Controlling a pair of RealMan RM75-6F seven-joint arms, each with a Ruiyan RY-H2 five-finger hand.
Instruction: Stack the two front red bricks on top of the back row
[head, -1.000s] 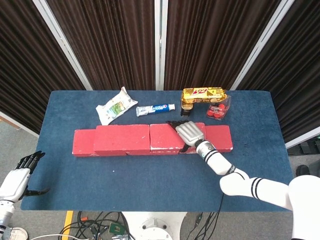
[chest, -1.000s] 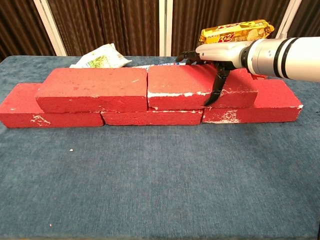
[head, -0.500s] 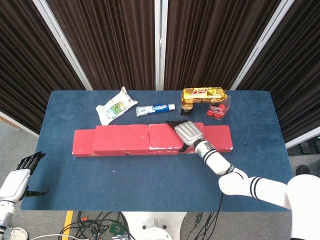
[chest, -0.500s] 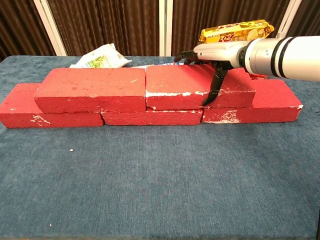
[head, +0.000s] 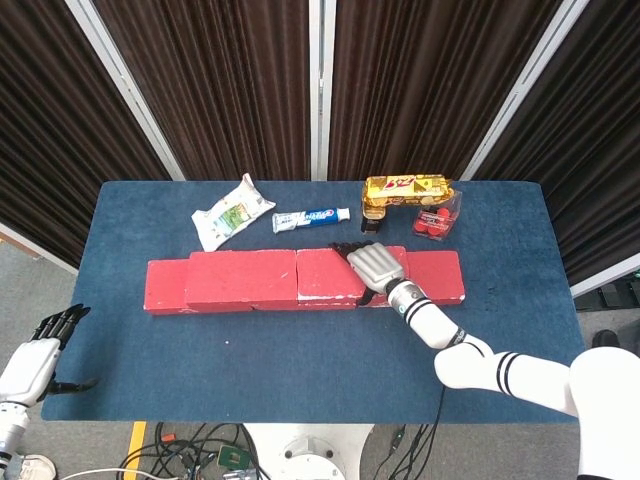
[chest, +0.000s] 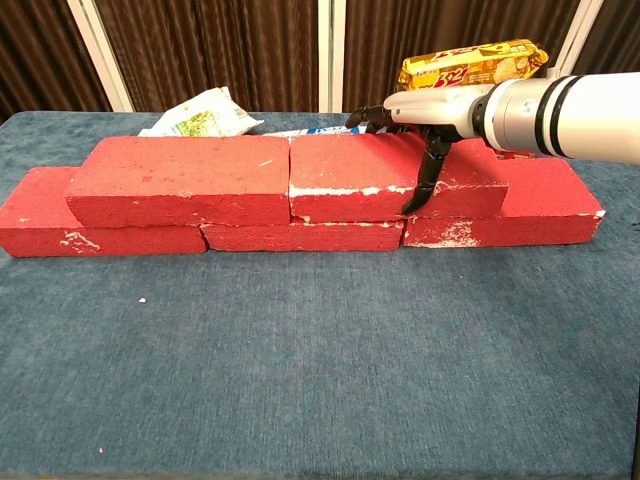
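Three red bricks form the bottom row: left (chest: 50, 220), middle (chest: 300, 237) and right (chest: 545, 205). Two more red bricks lie on top of them, a left one (chest: 180, 180) (head: 245, 277) and a right one (chest: 360, 172) (head: 322, 275), touching end to end. My right hand (chest: 425, 110) (head: 376, 265) grips the right upper brick, its fingers over the far edge and its thumb down the front face. My left hand (head: 35, 358) hangs off the table's near left corner with its fingers apart, holding nothing.
Behind the bricks lie a white-green snack bag (head: 232, 212), a toothpaste tube (head: 312, 218), a yellow biscuit pack (head: 405, 187) and a clear tub of red items (head: 437, 219). Blue cloth (chest: 320, 360) stretches in front of the bricks.
My right hand has slid the right upper brick a little to the left, nudging the left upper brick along with it. The left hand has not moved.
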